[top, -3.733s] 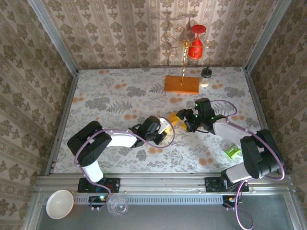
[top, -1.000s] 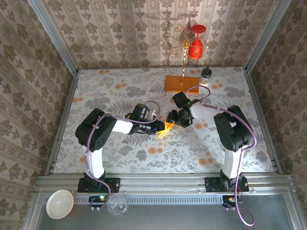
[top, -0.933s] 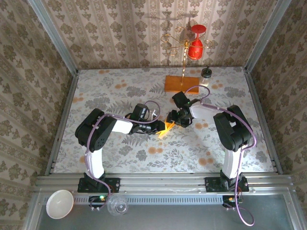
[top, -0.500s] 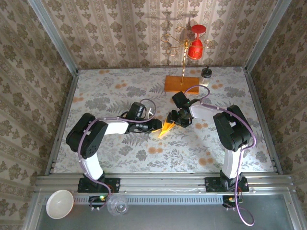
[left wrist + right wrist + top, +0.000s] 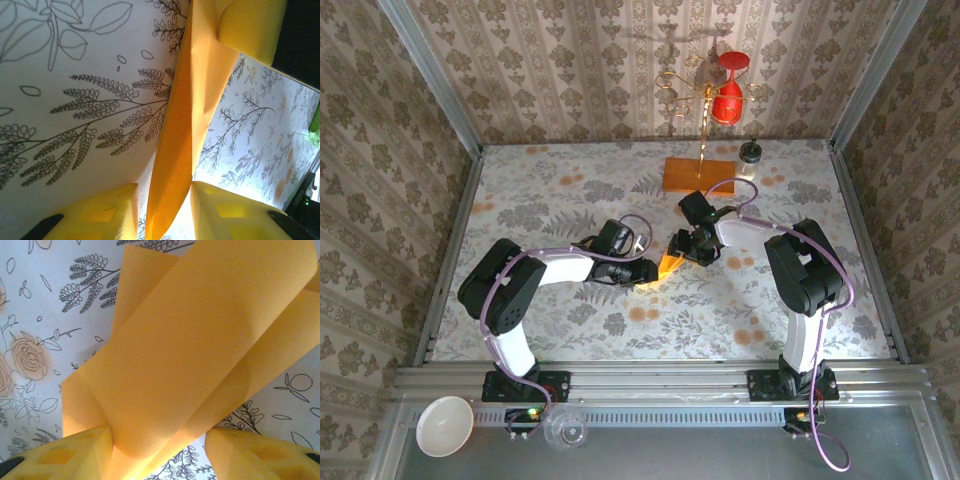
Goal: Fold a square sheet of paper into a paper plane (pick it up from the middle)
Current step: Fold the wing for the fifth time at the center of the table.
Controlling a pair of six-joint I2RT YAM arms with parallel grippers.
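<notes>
In front of the wooden block (image 5: 698, 176), the right end effector (image 5: 679, 250) is open around the folded paper (image 5: 668, 265). The left end effector (image 5: 653, 270) straddles its tip, slightly open, with open counter (image 5: 570, 180) around.

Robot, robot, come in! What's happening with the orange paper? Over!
Right gripper open around the half-folded paper. Left gripper straddles its edge, grip unclear. Wooden block far behind, out of the way.
</notes>
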